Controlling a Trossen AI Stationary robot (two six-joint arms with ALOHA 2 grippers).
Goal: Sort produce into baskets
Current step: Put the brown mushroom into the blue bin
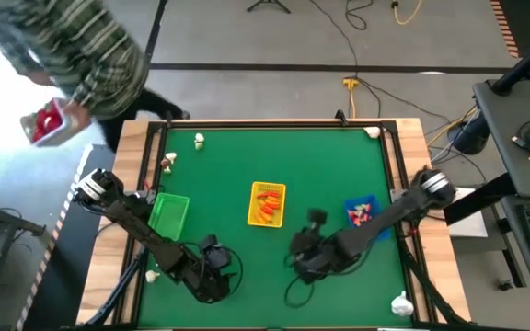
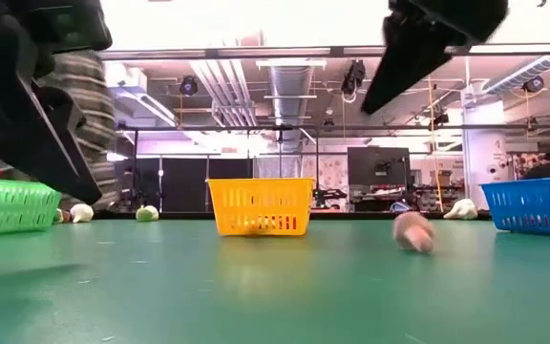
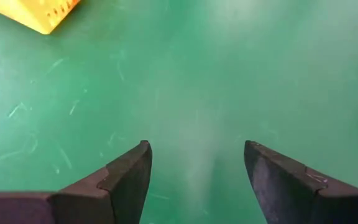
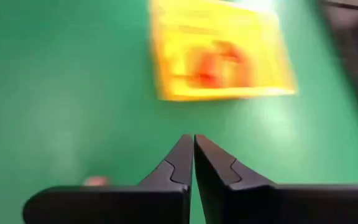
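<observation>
Near the front of the green table [image 1: 274,156], between the yellow basket [image 1: 267,204] and the blue basket [image 1: 364,217], the right gripper [image 4: 193,144] hangs with its fingers pressed together, nothing between them — a small pinkish piece [image 2: 413,232] lies on the mat nearby. The left gripper [image 3: 196,163] hovers over bare mat with fingers spread, below the green basket [image 1: 168,216]. Orange pieces [image 1: 267,206] fill the yellow basket; red-and-white ones [image 1: 361,213] sit in the blue. Cream pieces [image 1: 199,141] lie scattered along the far edge, where a person [image 1: 72,55] in a striped sleeve stands.
</observation>
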